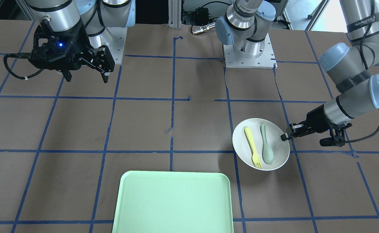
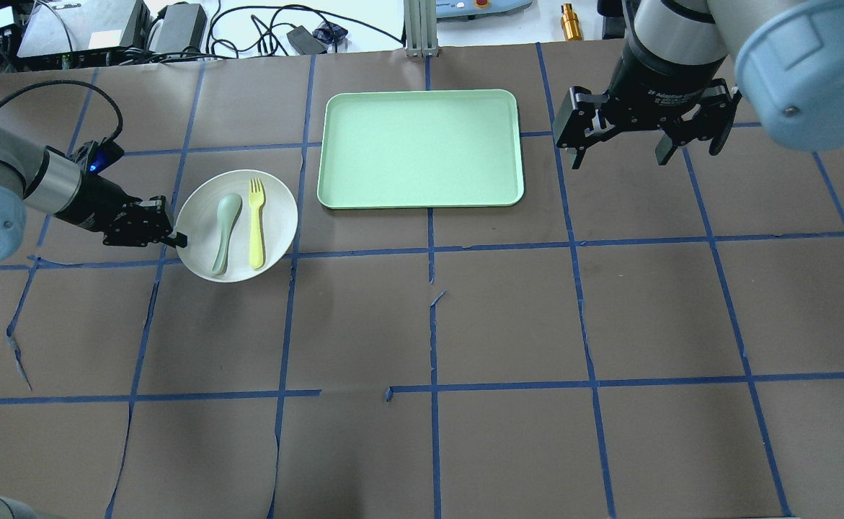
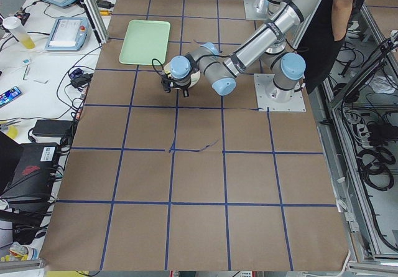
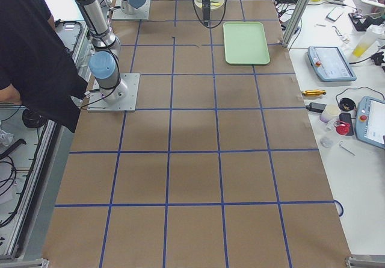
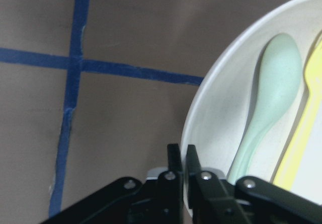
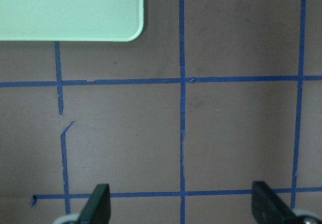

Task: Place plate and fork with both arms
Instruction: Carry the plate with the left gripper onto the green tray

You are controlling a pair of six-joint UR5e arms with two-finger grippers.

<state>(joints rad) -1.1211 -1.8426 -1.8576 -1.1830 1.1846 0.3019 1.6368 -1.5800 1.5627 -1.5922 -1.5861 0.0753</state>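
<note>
The round off-white plate lies at the table's left, with the pale-yellow fork and a grey-green spoon lying side by side in it. My left gripper is shut on the plate's left rim. The left wrist view shows its fingertips pinching the rim of the plate, with the spoon and fork beyond. In the front view the left gripper holds the plate. My right gripper is open and empty, above the table right of the tray.
A large pale-green tray lies at the far middle of the table, empty; its corner shows in the right wrist view. Blue tape lines grid the brown table cover. Cables and equipment lie beyond the far edge.
</note>
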